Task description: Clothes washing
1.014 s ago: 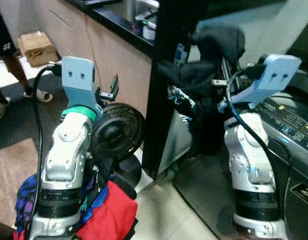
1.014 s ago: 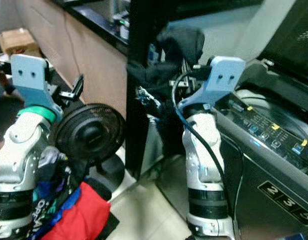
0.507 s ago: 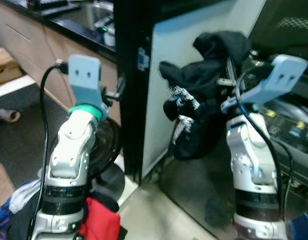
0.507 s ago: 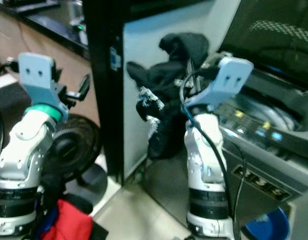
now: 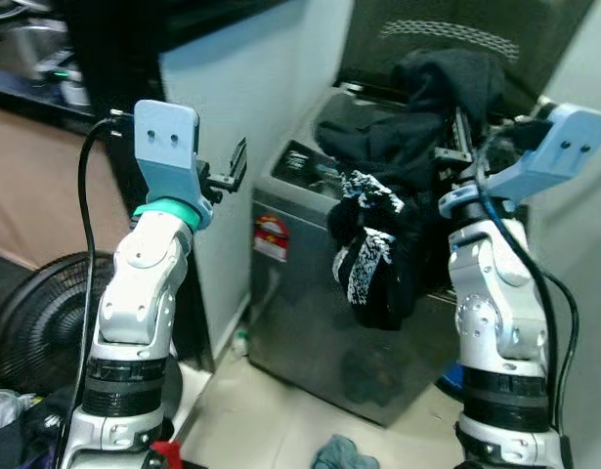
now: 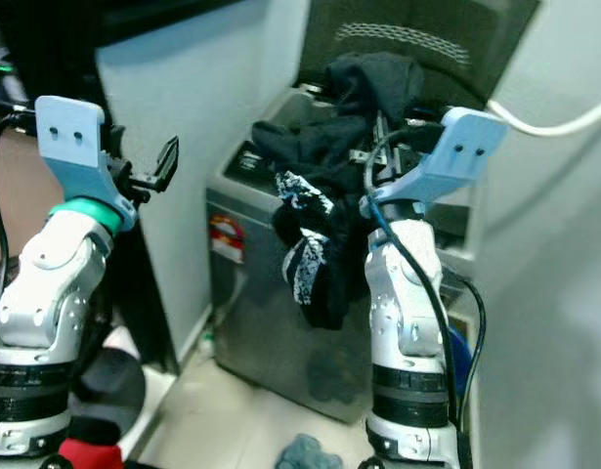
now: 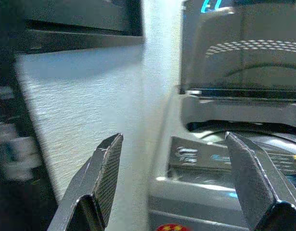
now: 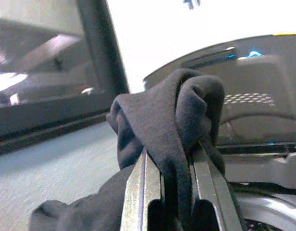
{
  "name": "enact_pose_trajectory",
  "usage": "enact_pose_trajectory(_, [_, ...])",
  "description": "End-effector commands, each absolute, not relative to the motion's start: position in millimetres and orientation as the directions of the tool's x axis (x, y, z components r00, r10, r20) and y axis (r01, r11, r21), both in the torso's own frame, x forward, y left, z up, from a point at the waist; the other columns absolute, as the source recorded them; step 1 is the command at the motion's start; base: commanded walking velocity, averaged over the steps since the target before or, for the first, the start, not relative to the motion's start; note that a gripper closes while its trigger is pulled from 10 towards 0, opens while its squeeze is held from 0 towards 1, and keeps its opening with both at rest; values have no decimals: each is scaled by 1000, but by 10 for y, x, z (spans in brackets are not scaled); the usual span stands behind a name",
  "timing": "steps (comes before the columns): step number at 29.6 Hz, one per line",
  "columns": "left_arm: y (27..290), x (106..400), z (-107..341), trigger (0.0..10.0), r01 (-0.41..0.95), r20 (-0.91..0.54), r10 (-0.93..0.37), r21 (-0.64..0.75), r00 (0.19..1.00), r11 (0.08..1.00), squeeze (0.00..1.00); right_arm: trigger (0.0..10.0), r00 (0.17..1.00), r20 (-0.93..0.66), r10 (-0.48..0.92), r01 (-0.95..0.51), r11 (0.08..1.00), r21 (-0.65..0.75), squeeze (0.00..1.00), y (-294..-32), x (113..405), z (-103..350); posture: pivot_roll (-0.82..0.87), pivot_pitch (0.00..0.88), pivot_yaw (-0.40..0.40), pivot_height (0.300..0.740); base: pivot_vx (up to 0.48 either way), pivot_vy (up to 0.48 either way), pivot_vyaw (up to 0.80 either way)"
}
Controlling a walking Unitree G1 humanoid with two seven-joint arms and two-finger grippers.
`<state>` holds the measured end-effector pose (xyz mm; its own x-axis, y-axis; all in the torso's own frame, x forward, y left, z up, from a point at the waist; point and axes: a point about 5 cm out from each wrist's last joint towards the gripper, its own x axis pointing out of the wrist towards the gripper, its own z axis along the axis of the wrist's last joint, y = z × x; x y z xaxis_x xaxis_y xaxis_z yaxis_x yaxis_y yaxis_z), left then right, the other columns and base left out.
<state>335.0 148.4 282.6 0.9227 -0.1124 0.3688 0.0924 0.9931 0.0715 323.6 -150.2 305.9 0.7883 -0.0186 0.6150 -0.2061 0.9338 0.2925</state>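
My view turned, washing machine [image 5: 310, 293] now ahead. Right gripper [image 8: 175, 168] pinches black clothes [image 5: 398, 186]. Left gripper [image 7: 179, 183] wide open, empty.

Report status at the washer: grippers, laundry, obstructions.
Right gripper shut on dark garment, raised in front of the open washing machine. Left gripper open, holding nothing. Small cloth on floor by the machine.

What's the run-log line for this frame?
right tool: shut on dark clothes | left tool: open | washer: lid up
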Motion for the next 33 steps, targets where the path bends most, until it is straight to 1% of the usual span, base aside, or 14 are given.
enact_pose_trajectory(1, [1456, 3365, 2772, 10000, 101, 352, -120, 71, 928, 992, 0, 10000, 758, 651, -45, -220, 921, 320, 0, -1556, 3192, 3170, 97, 1, -6, 740, 0, 0, -800])
enact_pose_trajectory(6, [1455, 3369, 2763, 10000, 98, 351, -116, 69, 929, 993, 0, 10000, 751, 660, -39, -250, 908, 338, 0, -1541, 3194, 3202, 98, 0, -10, 740, 0, 0, -800])
enact_pose_trajectory(13, [1452, 3363, 2767, 10000, 95, 358, -108, 53, 928, 994, 0, 10000, 757, 653, -33, -250, 908, 337, 0, -1535, 3205, 3181, 97, 0, -13, 740, 0, 0, -800])
enact_pose_trajectory(17, [1423, 3343, 2787, 10000, 112, 377, -119, 43, 919, 993, 0, 10000, 759, 651, -17, -241, 922, 305, 0, -1521, 3209, 3163, 97, 0, -12, 740, 0, 0, -800])
enact_pose_trajectory(18, [1420, 3344, 2788, 10000, 103, 377, -114, 48, 919, 994, 0, 10000, 757, 654, 8, -235, 936, 262, 0, -1496, 3207, 3152, 97, 0, -12, 740, 266, 0, 0])
enact_pose_trajectory(19, [1420, 3344, 2788, 10000, 103, 377, -114, 48, 919, 994, 0, 10000, 757, 654, 8, -235, 936, 262, 0, -1496, 3207, 3152, 97, 0, -12, 740, 266, 0, 0])
enact_pose_trajectory(21, [1426, 3350, 2797, 10000, 79, 394, -92, 48, 915, 996, 0, 10000, 752, 653, 87, -240, 959, 149, 0, -1369, 3188, 3104, 96, 2, -11, 740, 373, 0, 0])
enact_pose_trajectory(22, [1431, 3354, 2797, 10000, 69, 396, -81, 46, 915, 997, 0, 10000, 751, 651, 108, -245, 962, 123, 0, -1327, 3180, 3086, 96, 2, -11, 740, 480, 0, 0])
enact_pose_trajectory(33, [1391, 3362, 2798, 10000, 68, 400, -85, 56, 913, 996, 0, 10000, 758, 640, 126, -245, 964, 100, 0, -1305, 3179, 3046, 96, 2, -11, 740, 480, 0, 0])
